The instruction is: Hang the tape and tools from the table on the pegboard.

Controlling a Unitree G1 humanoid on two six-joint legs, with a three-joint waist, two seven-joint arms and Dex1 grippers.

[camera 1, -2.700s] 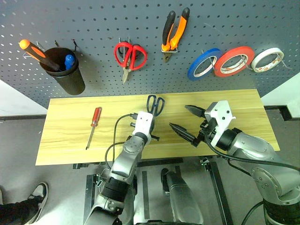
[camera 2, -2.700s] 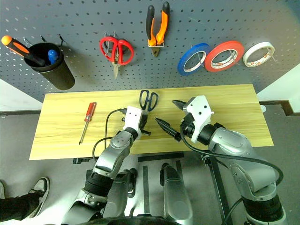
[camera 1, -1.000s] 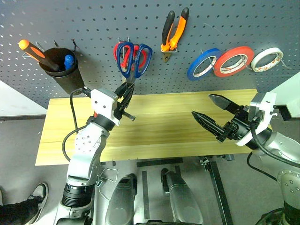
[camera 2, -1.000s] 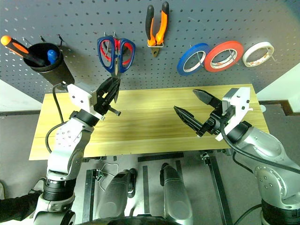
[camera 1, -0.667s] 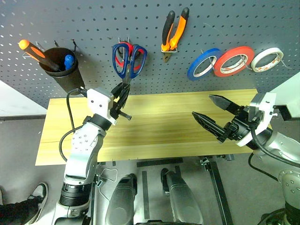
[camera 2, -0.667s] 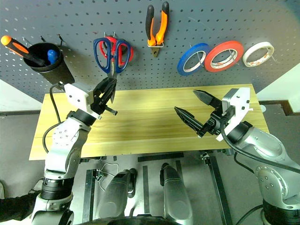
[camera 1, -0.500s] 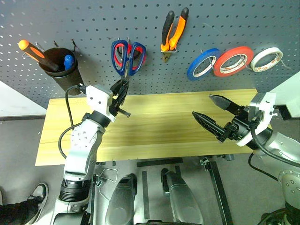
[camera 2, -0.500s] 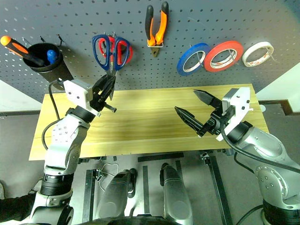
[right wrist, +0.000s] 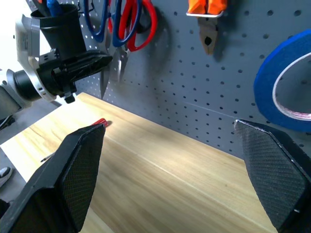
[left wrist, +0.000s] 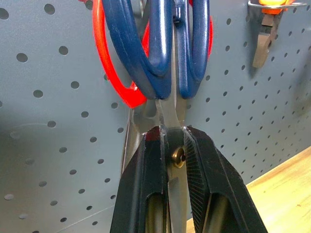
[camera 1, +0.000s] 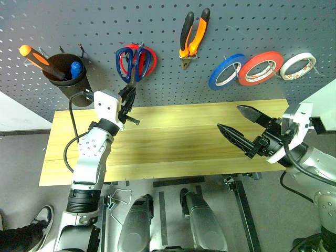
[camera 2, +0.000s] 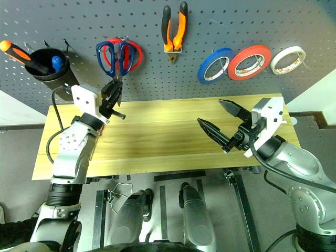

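My left gripper (camera 1: 128, 98) is shut on the blades of the blue-handled scissors (camera 1: 130, 62), near the pivot (left wrist: 179, 156). It holds them upright against the pegboard (camera 1: 79, 21). Their loops overlap the red-handled scissors (camera 1: 147, 55) at the hook; I cannot tell whether they rest on it. The orange-and-black pliers (camera 1: 190, 32) and the red tape (camera 1: 261, 67) hang on the pegboard. A slim red-handled tool (right wrist: 100, 122) lies on the table (camera 1: 178, 136), below my left arm in the right wrist view. My right gripper (camera 1: 229, 117) hovers open and empty over the table's right part.
A blue roll (camera 1: 227, 72) and a white roll (camera 1: 297, 66) hang beside the red tape. A black cup (camera 1: 68, 79) holding an orange-handled screwdriver (camera 1: 37, 56) hangs at the pegboard's left. The table's front edge runs below both arms.
My left gripper has carried the blue-handled scissors to the left and closer to the pegboard, so their loops now lie over the red scissors' handles. The right arm has moved to the right.
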